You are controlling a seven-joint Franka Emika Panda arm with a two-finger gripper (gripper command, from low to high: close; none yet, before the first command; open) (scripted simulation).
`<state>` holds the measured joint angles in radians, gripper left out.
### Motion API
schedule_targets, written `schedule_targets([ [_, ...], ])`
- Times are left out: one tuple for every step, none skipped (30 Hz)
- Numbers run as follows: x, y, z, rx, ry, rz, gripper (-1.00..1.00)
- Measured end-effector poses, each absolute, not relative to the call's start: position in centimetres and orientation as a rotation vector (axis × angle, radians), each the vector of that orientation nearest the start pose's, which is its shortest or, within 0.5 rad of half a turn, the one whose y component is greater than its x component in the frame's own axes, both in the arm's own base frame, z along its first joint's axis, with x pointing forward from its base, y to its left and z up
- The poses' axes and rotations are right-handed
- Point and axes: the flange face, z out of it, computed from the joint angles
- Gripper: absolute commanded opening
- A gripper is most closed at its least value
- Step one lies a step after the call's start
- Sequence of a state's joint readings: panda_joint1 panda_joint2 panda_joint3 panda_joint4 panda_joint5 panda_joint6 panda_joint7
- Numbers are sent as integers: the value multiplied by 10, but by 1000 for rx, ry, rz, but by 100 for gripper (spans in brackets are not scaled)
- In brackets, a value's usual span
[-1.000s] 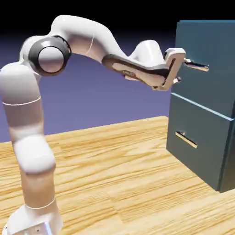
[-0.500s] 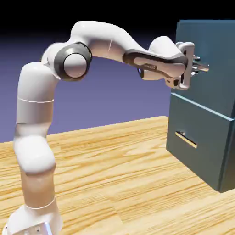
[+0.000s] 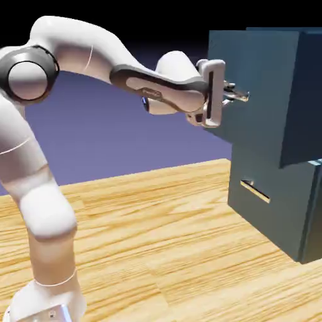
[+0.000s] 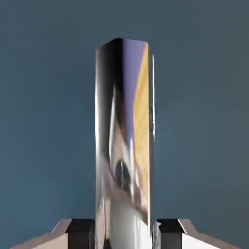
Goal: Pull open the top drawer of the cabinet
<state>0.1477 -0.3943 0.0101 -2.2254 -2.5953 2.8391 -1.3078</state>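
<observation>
Chromed bar handle is gripped between the claw's two fingertips. Behind it, the top drawer is held partway out of the cabinet, above the closed lower drawer, whose front rises from the worktop.

Bright glare whitens the arm; the backdrop darkens upward.

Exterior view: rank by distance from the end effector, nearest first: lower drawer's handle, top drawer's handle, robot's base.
1. Top drawer's handle: between the fingertips of the end effector.
2. Lower drawer's handle: below, on the closed lower drawer's front.
3. Robot's base: farthest, at the exterior view's lower left.
</observation>
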Motion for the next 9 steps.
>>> schedule_targets([
  [438,99,561,-615,1481,-613,-100],
  [426,99,561,-615,1481,-613,-100],
  [415,99,561,-615,1481,-613,-100],
  [404,99,561,-615,1481,-613,-100],
  [392,99,561,-615,1481,-613,-100],
  [381,99,561,-615,1481,-614,-100],
  [381,99,561,-615,1481,-614,100],
  [381,99,561,-615,1482,-613,100],
  [381,99,561,-615,1482,-613,100],
])
